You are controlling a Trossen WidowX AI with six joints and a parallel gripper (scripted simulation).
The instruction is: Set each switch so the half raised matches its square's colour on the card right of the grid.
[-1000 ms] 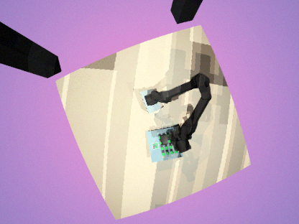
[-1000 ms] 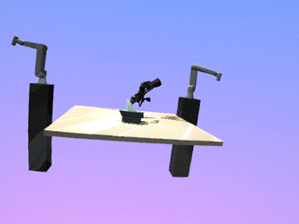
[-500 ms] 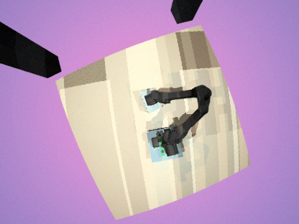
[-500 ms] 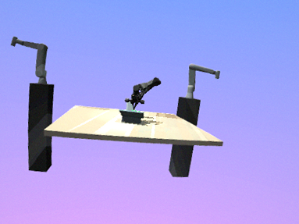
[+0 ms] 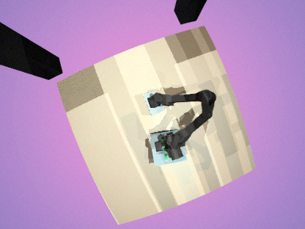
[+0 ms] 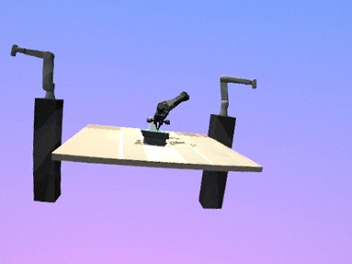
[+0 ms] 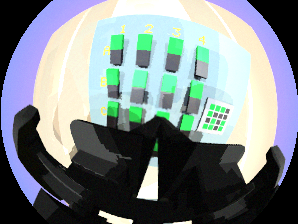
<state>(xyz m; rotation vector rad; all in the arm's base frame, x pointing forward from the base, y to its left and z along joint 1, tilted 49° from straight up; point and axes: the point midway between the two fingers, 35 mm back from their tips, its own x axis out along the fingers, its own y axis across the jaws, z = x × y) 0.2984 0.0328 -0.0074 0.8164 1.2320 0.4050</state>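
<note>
The light blue switch panel (image 5: pixel 157 161) (image 6: pixel 155 139) (image 7: pixel 235 65) carries rows A, B and C of green and dark grey switches in columns 1 to 4. Switch A1 (image 7: pixel 116 49) is at the far left, and switch A4 (image 7: pixel 201 61) at the far right shows a lighter grey near half. The small white card (image 7: pixel 216 116) lies right of row C; its far row looks green, green, green, dark. My gripper (image 6: pixel 158 127) (image 7: pixel 160 120) is shut and empty, its tips over the nearer part of column 3 in the wrist view. The fingers hide most of the nearest switches. Contact and most raised halves cannot be told.
The arm's base stands on a second light blue plate (image 5: pixel 157 110) on the wooden table (image 5: pixel 110 154) (image 6: pixel 100 142). Two black pillars (image 6: pixel 47 153) (image 6: pixel 215 184) with grey arms on top stand beside the table. Shadows cross the panel.
</note>
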